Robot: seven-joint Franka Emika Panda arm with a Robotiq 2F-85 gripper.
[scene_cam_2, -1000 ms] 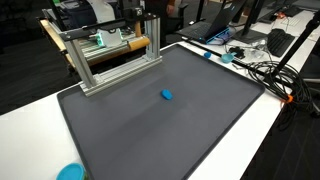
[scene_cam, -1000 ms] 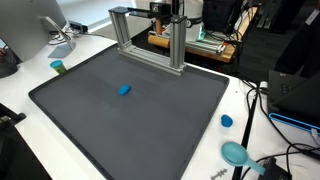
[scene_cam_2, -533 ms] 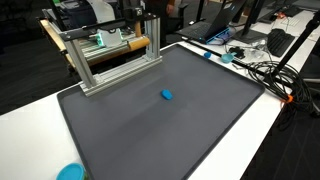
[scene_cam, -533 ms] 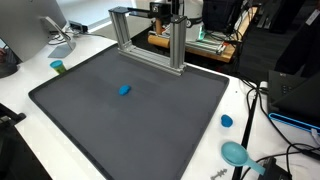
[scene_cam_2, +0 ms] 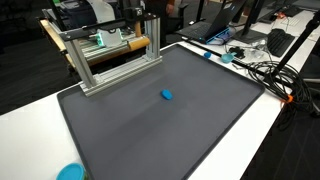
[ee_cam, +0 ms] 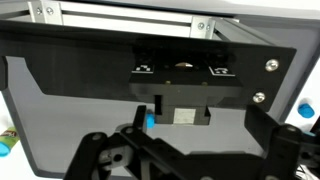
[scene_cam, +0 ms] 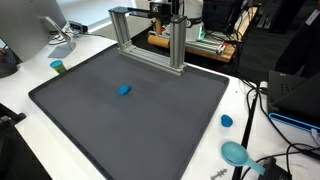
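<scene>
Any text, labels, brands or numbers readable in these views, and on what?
No text can be read anywhere.
Two small pale marks on the black panel in the wrist view: too blurred to read.
Blue piece, dark mat, metal frame: no print visible.

Small blue block (scene_cam_2: 167,95) lying on dark grey rectangular mat (scene_cam_2: 150,135); silver aluminium frame (scene_cam_2: 110,58) standing at mat's far edge.
</scene>
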